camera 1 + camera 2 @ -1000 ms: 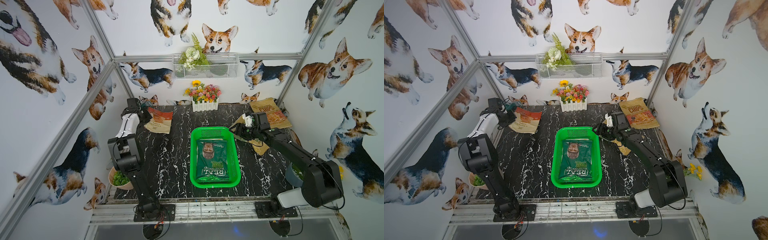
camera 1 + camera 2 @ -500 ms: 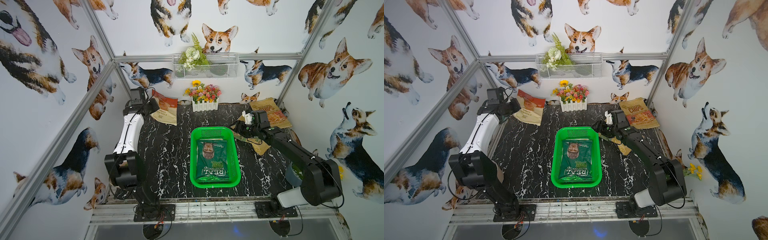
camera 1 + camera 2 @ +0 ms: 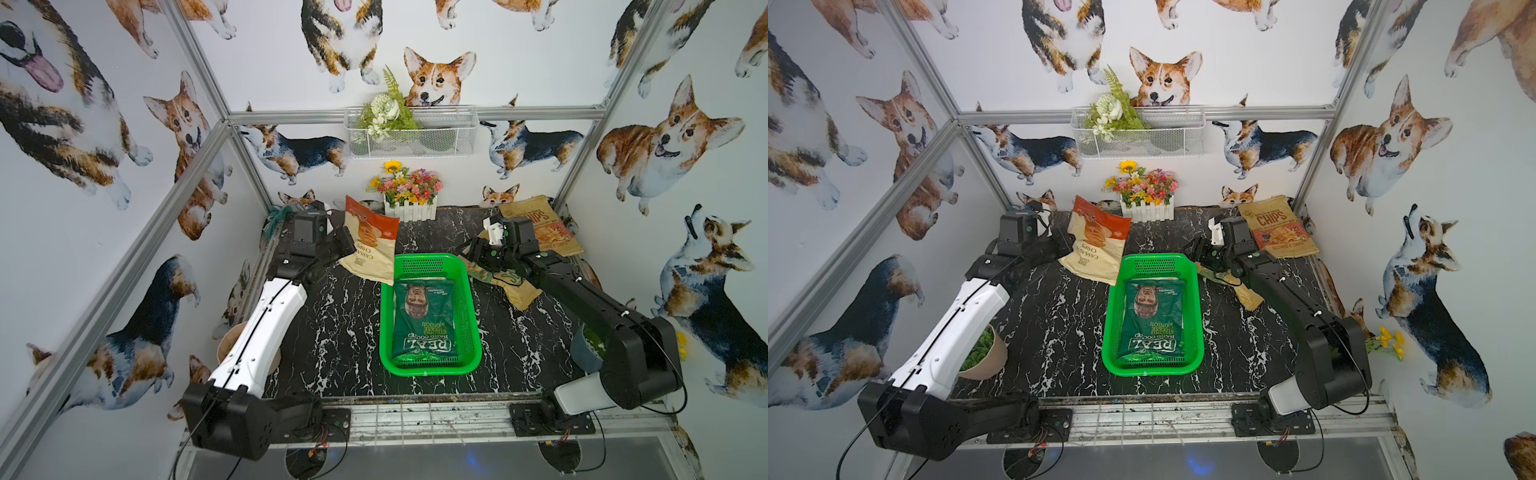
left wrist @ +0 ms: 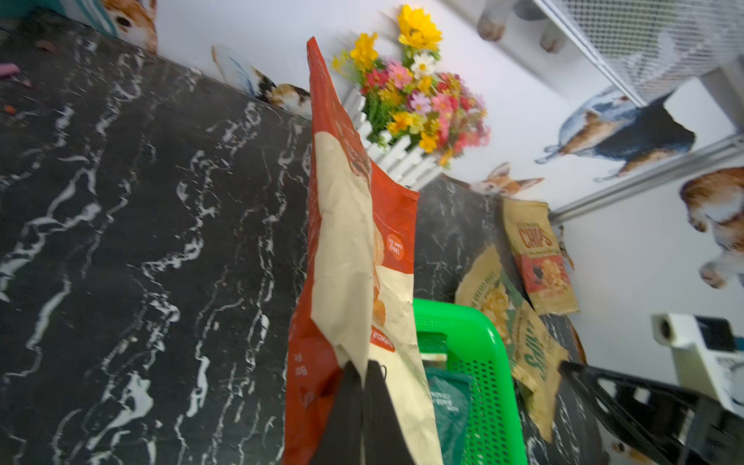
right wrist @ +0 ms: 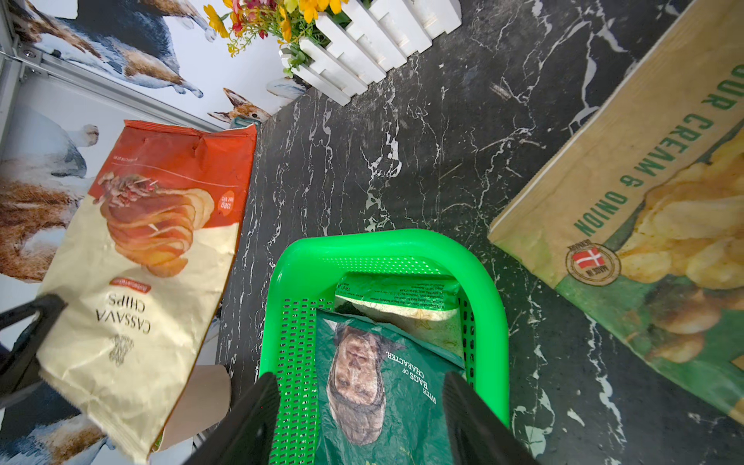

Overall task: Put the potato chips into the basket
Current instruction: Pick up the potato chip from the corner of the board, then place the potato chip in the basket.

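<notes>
The basket (image 5: 386,241) is showing smooth, glossy green plastic, punched with holes. The tabletop (image 5: 362,141) is looking like smooth black marble. The cream and red bag (image 5: 141,249) is looking matt and papery, creased; the dark green bag (image 5: 382,402) is gleaming like crinkled film. The wall shelf (image 3: 436,141) is showing white metal mesh.

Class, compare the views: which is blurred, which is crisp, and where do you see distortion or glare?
Left wrist view: smeared, flowers and marble veins soft. Right wrist view: crisp, lettering on the cassava bag readable. In both top views: frame bars fan outward; a blue glint near the bottom edge.
</notes>
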{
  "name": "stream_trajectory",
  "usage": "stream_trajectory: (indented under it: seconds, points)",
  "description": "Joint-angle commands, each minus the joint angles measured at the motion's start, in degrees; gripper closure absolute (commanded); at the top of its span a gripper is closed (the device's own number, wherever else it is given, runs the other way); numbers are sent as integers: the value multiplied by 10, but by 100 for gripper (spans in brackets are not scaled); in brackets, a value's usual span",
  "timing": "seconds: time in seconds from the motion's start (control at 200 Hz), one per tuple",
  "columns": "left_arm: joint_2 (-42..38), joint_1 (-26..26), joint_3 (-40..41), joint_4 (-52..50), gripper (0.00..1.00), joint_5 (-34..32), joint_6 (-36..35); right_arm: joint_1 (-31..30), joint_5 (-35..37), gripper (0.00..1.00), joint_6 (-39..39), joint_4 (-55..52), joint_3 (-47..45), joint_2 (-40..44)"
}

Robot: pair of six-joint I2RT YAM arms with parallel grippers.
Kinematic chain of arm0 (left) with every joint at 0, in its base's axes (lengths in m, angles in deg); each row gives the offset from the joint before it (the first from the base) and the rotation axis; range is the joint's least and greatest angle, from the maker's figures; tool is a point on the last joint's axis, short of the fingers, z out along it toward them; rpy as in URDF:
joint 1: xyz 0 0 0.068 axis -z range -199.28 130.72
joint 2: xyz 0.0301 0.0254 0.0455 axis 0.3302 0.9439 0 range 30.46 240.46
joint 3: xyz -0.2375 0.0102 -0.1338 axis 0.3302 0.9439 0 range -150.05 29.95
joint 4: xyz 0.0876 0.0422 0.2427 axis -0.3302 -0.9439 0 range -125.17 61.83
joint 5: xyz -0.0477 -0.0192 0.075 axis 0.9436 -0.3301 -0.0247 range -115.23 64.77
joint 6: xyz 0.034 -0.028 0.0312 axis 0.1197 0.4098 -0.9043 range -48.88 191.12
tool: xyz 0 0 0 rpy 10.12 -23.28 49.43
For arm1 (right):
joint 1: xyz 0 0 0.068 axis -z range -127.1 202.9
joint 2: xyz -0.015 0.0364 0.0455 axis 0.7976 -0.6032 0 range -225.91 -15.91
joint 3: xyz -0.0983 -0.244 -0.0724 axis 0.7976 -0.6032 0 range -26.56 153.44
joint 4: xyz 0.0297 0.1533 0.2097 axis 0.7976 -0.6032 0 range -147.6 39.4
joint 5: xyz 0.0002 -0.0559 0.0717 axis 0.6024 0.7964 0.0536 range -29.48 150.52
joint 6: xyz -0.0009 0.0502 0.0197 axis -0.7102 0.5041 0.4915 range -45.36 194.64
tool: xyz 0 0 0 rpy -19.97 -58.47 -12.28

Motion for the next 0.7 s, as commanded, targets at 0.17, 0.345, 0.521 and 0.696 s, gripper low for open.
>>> stream_trajectory:
  seconds: [0.17, 0.345, 0.521, 0.696]
  points:
    - [-96, 162, 121, 151, 100, -67, 175, 0, 5, 32, 18, 37, 2, -5]
    - [-103, 259, 176, 185, 100, -154, 250, -1, 8, 32, 19, 41, 2, -6]
    - [-98, 327, 215, 223, 100, -216, 315, 0, 11, 32, 21, 44, -2, -3]
    - [-67, 353, 235, 237, 100, -230, 351, 0, 12, 32, 20, 47, -11, -4]
